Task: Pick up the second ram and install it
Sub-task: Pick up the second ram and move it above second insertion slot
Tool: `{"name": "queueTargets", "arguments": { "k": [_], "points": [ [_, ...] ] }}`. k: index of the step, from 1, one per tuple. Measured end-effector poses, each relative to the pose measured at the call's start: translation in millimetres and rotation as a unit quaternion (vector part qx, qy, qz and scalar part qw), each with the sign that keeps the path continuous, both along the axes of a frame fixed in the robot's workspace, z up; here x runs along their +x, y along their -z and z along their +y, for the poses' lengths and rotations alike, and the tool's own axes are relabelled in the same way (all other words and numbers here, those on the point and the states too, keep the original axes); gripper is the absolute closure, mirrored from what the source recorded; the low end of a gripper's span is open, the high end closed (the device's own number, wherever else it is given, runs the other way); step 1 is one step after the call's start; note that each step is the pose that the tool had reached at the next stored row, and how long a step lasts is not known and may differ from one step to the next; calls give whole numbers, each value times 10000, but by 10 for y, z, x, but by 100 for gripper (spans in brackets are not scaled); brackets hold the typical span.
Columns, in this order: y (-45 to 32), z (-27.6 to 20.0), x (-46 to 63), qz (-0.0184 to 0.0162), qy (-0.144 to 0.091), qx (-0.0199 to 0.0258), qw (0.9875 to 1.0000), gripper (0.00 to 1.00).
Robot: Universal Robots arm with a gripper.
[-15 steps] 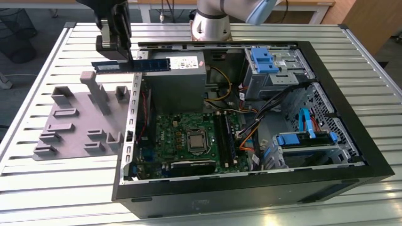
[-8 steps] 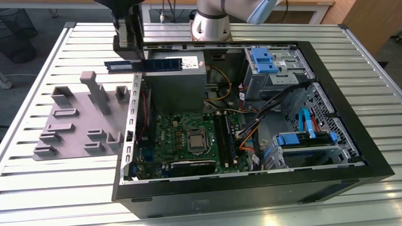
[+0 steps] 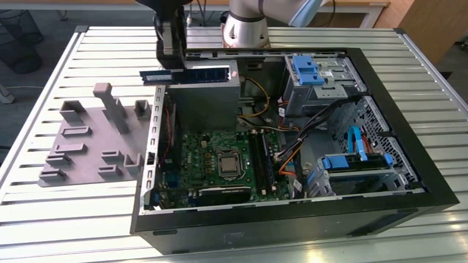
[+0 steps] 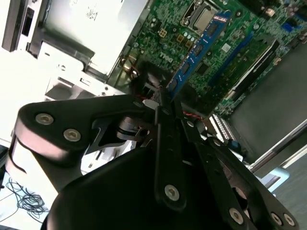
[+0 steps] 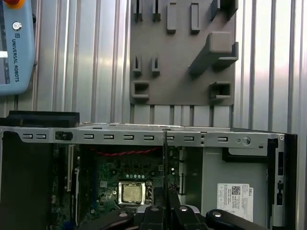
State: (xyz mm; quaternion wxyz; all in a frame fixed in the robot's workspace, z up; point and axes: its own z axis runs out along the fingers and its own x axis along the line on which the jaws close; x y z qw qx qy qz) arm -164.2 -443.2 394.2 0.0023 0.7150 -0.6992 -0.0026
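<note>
Claw (image 3: 174,67) clenched on the second ram (image 3: 187,75), held over the open computer case (image 3: 292,219)

The strip hangs level, likely so its lower edge meets a slot squarely; below the claw the grey power supply box (image 3: 201,101) stands in the way, the motherboard (image 3: 205,159) and black slot rails (image 3: 264,159) lie farther off, and the grey holder tray (image 3: 80,148) rests on the table (image 3: 109,44) beyond the case wall

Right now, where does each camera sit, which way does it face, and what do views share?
Exterior view: off the arm, high, looking down into the computer case; shows the arm, end effector shut on the second ram.
First wrist view: on the arm, faces the holder tray; end effector shows.
Second wrist view: on the arm, faces the motherboard; end effector shows.
Shared: all three show the motherboard.
</note>
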Motion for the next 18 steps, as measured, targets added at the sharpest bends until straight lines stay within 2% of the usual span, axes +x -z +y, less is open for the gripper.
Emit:
{"name": "queueTargets", "arguments": {
  "k": [18],
  "points": [
    [0,0,598,0,0,0,10000,86]
  ]
}}
